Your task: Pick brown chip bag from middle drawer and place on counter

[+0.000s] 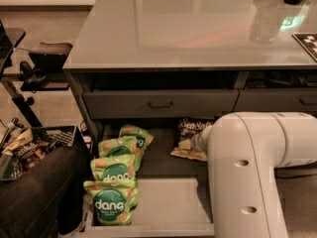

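One brown chip bag (190, 131), lettered "Sea Salt" in white, lies at the back of the open middle drawer (166, 198), just below the counter's (188, 29) front edge and right of its middle. The gripper (194, 142) is at the bag's front edge, mostly hidden by the white arm (247, 172); I cannot tell its state. Four green "dang" bags (110, 205) overlap in a row along the drawer's left side. Above, one closed drawer front (161, 104) carries a small handle.
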`<state>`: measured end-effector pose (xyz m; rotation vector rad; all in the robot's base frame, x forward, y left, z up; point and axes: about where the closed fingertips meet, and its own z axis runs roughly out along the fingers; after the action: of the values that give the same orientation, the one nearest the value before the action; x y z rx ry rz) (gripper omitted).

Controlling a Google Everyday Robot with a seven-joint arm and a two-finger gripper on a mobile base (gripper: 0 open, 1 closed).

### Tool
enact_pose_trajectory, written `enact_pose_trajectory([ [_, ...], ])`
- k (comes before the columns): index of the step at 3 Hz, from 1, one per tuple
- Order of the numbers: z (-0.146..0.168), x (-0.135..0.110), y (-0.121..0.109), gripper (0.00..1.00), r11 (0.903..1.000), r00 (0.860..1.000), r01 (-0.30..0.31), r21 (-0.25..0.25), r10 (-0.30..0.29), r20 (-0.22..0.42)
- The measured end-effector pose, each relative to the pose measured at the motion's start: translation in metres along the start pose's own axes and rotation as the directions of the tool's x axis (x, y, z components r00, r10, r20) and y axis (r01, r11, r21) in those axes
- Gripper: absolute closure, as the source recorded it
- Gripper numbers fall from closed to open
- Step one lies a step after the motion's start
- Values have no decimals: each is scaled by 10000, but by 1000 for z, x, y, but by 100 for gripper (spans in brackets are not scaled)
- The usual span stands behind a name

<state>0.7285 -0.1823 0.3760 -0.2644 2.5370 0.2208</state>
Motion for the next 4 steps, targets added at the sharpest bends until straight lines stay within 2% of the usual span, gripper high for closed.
enact_pose_trajectory([
  [1,-21,19,2,100,9979,9988,399,-512,-413,-274],
  [2,-72,45,9,100,9850,9927,1088,-1337,-1148,-381],
  [3,-131,66,17,100,9629,9804,1849,-1964,-1945,-305],
  [4,-177,83,23,100,9351,9609,2577,-2434,-2745,-373],
])
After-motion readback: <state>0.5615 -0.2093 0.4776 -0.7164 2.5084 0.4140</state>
